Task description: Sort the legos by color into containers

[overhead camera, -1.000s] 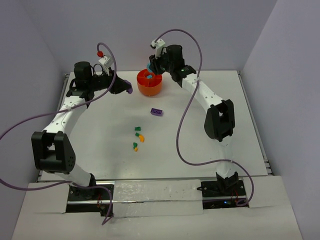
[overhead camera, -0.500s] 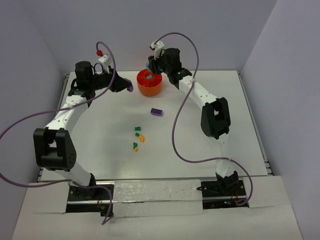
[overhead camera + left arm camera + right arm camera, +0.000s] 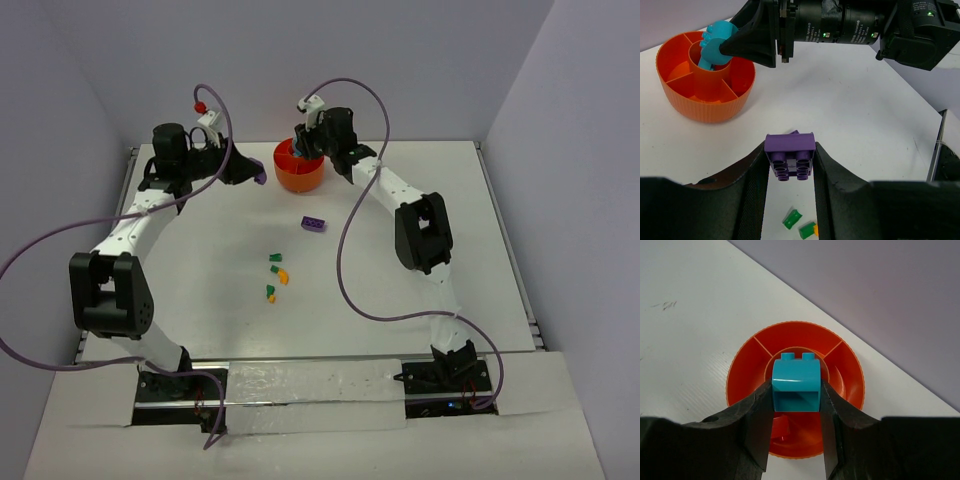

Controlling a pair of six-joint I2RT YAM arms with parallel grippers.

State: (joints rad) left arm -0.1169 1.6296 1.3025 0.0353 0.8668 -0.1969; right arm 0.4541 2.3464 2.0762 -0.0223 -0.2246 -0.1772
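Note:
The orange tub (image 3: 298,178) stands at the back of the table, its dividers showing in both wrist views (image 3: 710,107) (image 3: 790,337). My right gripper (image 3: 303,146) (image 3: 796,390) hangs over the tub's central ring, shut on a teal-blue lego (image 3: 796,385) (image 3: 717,42). Just left of the tub, above the table, my left gripper (image 3: 257,178) (image 3: 790,162) is shut on a purple lego (image 3: 790,155). A second purple lego (image 3: 313,224) lies mid-table. Nearer the arms lie small green (image 3: 273,258) (image 3: 793,218) and orange-yellow (image 3: 283,275) legos.
An orange piece (image 3: 777,427) lies in the tub's near compartment. Lilac walls close off the back and both sides of the white table (image 3: 450,200). Purple cables (image 3: 350,270) loop from both arms over the tabletop.
The right arm's elbow has swung left, and its gripper with the teal-blue lego has shifted slightly over the tub. The left gripper has barely moved.

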